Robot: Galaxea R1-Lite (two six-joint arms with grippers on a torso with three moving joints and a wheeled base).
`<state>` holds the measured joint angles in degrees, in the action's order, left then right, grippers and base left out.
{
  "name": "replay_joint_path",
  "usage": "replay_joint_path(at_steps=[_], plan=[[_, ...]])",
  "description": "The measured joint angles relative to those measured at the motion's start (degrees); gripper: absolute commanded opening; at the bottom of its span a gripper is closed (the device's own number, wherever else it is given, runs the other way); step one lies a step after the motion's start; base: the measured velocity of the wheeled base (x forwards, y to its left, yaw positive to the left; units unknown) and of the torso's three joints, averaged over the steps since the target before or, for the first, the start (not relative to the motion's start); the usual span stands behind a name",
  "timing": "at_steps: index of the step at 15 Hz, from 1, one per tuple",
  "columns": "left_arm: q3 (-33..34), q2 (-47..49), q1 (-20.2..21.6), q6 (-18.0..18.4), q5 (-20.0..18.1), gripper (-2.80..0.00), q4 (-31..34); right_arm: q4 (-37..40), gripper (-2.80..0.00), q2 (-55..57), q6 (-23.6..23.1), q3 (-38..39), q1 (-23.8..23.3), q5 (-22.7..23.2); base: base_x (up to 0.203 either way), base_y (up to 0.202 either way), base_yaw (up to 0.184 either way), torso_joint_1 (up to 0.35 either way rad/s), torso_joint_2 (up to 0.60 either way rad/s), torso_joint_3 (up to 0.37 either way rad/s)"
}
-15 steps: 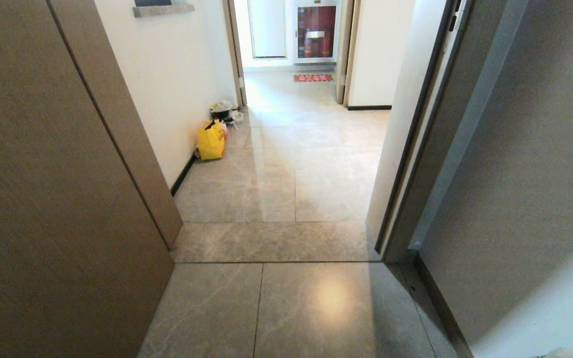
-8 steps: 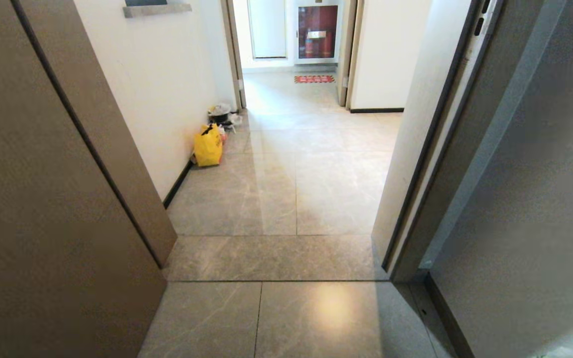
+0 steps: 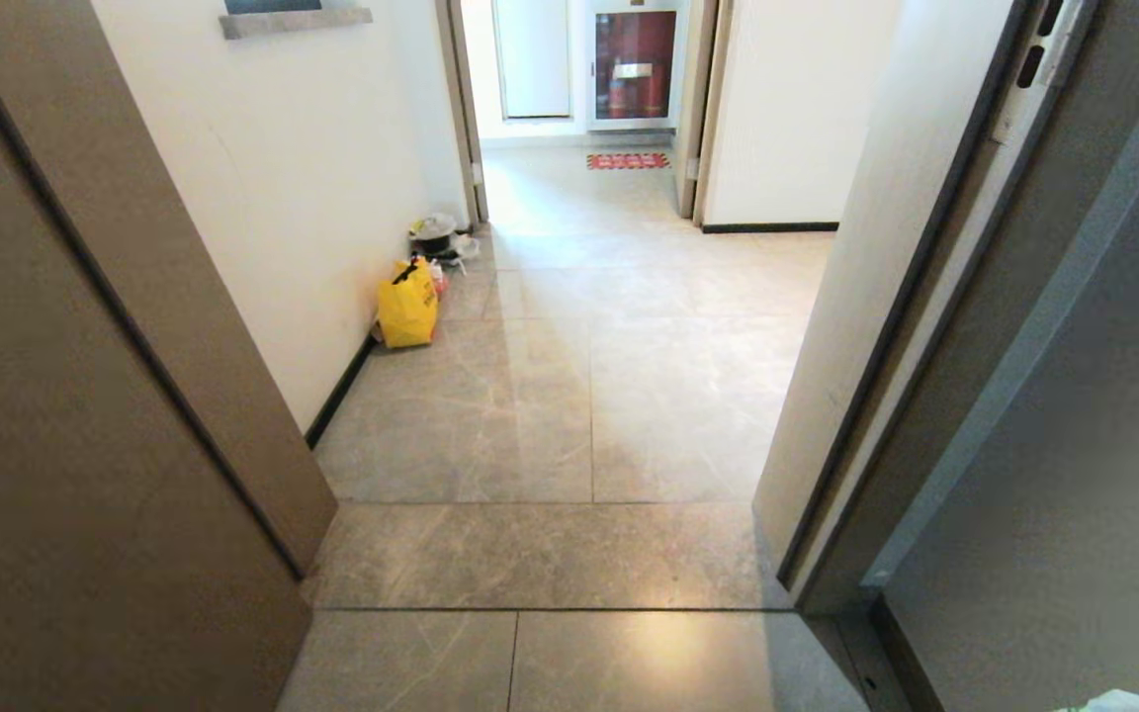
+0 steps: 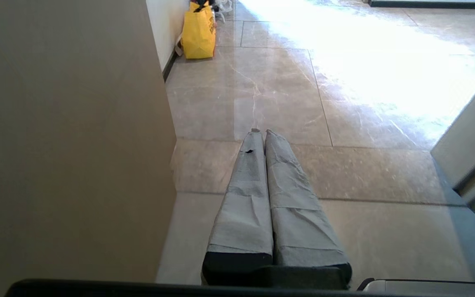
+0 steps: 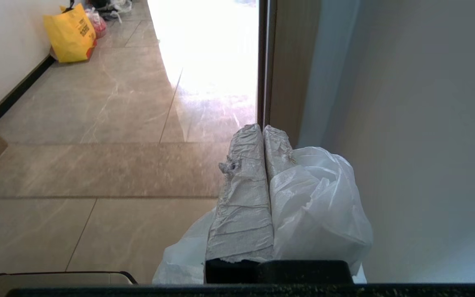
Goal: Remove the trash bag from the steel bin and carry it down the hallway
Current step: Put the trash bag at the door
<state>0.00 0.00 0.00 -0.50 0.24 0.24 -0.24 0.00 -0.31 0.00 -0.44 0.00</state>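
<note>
While clamped tight on the trash bag (image 5: 320,206), right gripper (image 5: 262,130) with white plastic bulging beside and beneath its fingers; left gripper (image 4: 261,133) pressed closed, holding nothing.

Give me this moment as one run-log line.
phase: carrying | right claw: shut on trash bag | left claw: shut, empty | position: doorway into hallway | ahead: yellow shopping bag by left wall

Right gripper (image 5: 262,128) clamped on the trash bag (image 5: 316,206), pointing along the hallway (image 5: 138,107) toward a yellow bag (image 5: 70,35).
</note>
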Motion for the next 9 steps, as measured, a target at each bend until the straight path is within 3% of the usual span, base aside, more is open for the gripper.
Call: replay_joint_path(at_steps=[6,9], plan=[[0.00,0.00,0.00,0.03,0.00,-2.80,0.03,0.00,-2.80,0.00,-0.02,0.00,0.00,0.00,0.187,0.000,0.001,0.004,0.00,0.002],[0.00,0.00,0.00,0.08,-0.02,-2.80,0.03,-0.02,-2.80,0.00,-0.02,0.00,0.00,0.00,0.027,0.000,0.000,0.000,0.00,0.000]])
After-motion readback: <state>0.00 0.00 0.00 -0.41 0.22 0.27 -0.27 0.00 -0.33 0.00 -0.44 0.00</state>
